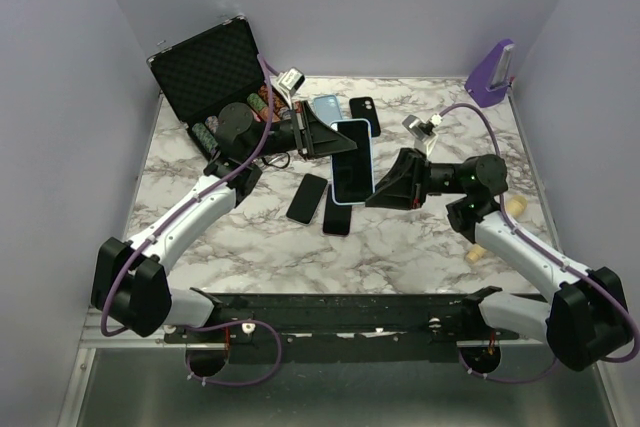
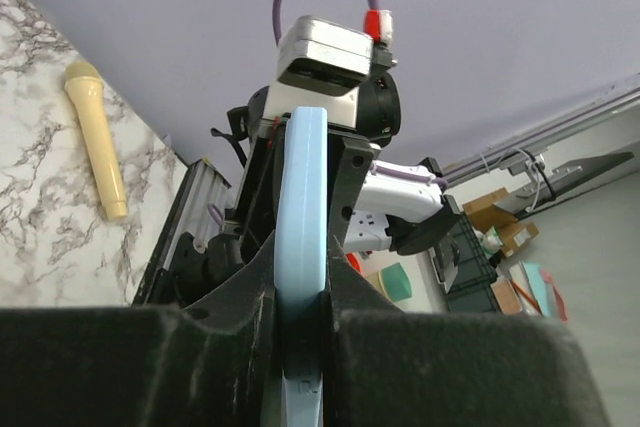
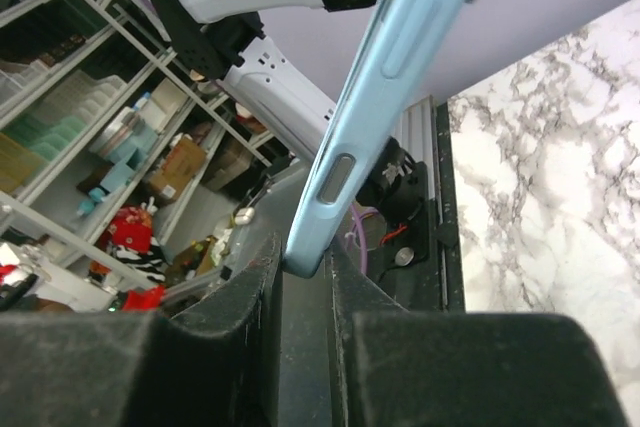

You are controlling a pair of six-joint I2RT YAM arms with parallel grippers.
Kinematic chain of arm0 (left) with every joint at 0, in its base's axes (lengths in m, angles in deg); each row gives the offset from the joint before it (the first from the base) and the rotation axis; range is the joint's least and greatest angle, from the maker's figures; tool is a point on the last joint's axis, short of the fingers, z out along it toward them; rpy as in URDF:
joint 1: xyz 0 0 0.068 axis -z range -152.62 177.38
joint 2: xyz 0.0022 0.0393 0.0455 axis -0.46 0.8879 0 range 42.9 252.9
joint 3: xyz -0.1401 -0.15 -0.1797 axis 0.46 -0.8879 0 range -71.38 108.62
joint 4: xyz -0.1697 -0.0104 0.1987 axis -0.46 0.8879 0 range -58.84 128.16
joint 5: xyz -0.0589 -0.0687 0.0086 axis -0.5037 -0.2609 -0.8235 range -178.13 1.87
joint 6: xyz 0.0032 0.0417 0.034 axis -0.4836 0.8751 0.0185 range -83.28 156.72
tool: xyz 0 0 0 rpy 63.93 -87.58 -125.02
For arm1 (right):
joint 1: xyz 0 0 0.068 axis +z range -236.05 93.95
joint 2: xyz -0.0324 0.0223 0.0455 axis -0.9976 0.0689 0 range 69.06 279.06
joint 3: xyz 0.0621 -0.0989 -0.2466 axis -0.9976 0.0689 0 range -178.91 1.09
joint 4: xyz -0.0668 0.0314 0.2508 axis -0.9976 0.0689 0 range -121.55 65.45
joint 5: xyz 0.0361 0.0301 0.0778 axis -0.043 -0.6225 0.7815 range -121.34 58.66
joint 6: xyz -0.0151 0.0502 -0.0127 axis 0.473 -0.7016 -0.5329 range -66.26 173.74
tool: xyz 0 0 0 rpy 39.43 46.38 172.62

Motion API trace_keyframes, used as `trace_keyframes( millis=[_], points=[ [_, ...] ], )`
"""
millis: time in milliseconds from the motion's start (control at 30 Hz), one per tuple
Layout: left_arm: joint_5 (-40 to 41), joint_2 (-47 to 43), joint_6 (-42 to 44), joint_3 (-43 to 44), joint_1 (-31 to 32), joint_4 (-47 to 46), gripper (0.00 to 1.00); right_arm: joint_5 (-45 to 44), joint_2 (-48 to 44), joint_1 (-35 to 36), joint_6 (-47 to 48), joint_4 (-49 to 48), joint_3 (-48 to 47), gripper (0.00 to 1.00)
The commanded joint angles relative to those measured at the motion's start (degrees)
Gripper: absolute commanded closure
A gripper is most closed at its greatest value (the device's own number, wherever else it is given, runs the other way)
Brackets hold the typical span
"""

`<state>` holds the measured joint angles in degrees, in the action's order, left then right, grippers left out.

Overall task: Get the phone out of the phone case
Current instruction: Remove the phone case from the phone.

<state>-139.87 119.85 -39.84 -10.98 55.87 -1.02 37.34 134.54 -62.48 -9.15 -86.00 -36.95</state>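
The phone, dark screen up, sits in its light blue phone case (image 1: 352, 160) and is held in the air over the middle of the marble table (image 1: 420, 247). My left gripper (image 1: 322, 137) is shut on the case's far left edge. In the left wrist view the blue case (image 2: 301, 187) stands edge-on, clamped between the black pads of the left gripper (image 2: 302, 347). My right gripper (image 1: 382, 192) grips the case's near right corner. In the right wrist view that corner of the case (image 3: 385, 87) sits pinched at the fingertips of the right gripper (image 3: 305, 272).
Two dark phones (image 1: 308, 197) (image 1: 338, 215) lie on the table below the held one. Another black phone (image 1: 365, 113) and a blue case (image 1: 325, 107) lie further back. An open black carrying case (image 1: 205, 72) stands back left, a purple stand (image 1: 492, 75) back right, and a cream toy microphone (image 2: 95, 137) lies near the right arm.
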Motion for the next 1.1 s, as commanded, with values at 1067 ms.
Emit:
trace_keyframes(
  millis=[1067],
  points=[
    [-4.68,-1.00,-33.34,-3.27,0.34,-31.47,1.00,-39.56,5.37,10.35,47.88,46.54,-21.73,0.99]
  ],
)
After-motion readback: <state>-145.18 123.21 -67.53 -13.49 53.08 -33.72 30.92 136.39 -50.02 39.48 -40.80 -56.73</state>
